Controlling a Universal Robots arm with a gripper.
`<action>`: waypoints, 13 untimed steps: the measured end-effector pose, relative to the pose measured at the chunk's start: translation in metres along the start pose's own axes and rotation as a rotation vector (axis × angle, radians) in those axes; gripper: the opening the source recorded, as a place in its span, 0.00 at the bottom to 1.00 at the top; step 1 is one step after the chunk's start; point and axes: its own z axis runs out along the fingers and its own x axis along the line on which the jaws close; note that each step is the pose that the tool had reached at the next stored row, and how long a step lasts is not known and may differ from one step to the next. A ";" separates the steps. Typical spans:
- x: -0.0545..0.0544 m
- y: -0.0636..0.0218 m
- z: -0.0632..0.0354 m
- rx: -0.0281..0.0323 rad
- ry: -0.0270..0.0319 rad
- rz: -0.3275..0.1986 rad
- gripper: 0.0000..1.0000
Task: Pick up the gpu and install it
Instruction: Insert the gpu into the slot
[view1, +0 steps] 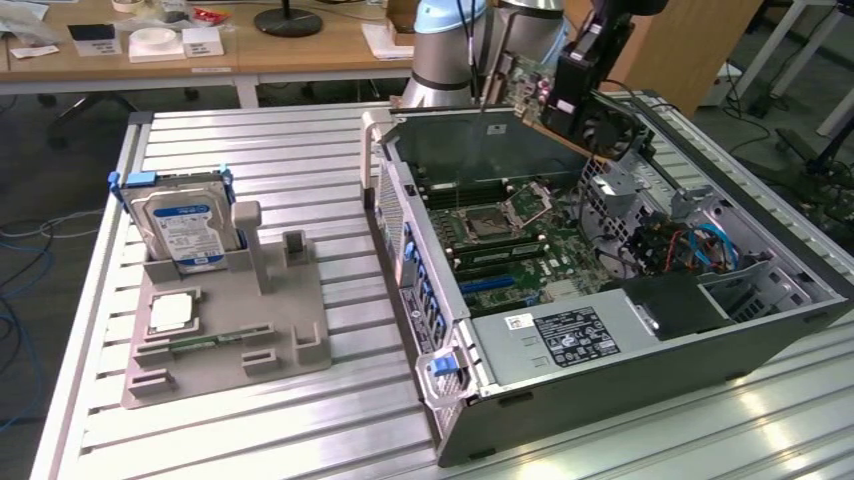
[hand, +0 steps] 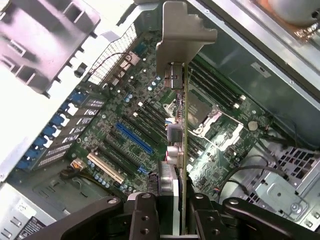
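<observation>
Gripping gpu (hand: 183, 145) edge-on, gripper (hand: 172, 207) jaws clamped on its near edge; blue slot (hand: 134, 138) lies ahead, offset sideways. Tilt could jam bracket (hand: 185, 30) against motherboard (hand: 212, 167).

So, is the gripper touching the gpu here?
Touching: in the wrist view the gripper clamps the gpu edge-on, pressing both its faces, above the motherboard.

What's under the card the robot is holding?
Below the thin card with the pale metal bracket, held in the end effector, lies the green motherboard with a blue slot and a silver processor socket. The card and end effector hide a strip of it.
</observation>
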 end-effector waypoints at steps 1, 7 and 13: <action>0.000 0.0000 0.0000 0.0001 0.0006 -0.014 0.28; 0.000 0.0000 0.0000 0.0005 0.0042 -0.100 0.28; 0.000 0.0000 0.0000 0.0009 0.0080 -0.192 0.28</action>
